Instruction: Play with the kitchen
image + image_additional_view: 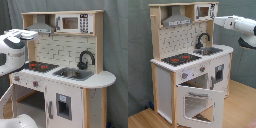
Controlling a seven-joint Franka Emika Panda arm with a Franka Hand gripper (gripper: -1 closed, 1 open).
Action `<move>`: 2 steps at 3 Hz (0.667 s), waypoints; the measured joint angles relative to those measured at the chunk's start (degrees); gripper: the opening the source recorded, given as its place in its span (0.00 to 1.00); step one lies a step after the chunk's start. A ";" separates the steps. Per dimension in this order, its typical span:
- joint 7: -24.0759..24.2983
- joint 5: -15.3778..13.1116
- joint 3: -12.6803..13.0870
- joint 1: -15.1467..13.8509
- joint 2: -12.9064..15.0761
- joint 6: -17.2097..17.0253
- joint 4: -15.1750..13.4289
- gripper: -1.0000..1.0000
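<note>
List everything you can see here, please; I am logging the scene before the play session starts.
kitchen: one, white and light wood, centre of both exterior views
hood: one, grey, top, above the hob
microwave: one, white, top shelf beside the hood
hob: one, black with red rings, on the counter
sink: one, grey, in the counter beside the hob
faucet: one, black, behind the sink
knobs: two, grey, front panel under the hob
oven door: one, white, windowed, hanging open in the second exterior view
floor: wood
arm: one, white, the second exterior view's right, level with the microwave
</note>
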 joint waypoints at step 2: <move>-5.64 0.00 0.04 -3.23 8.61 2.34 4.63 1.00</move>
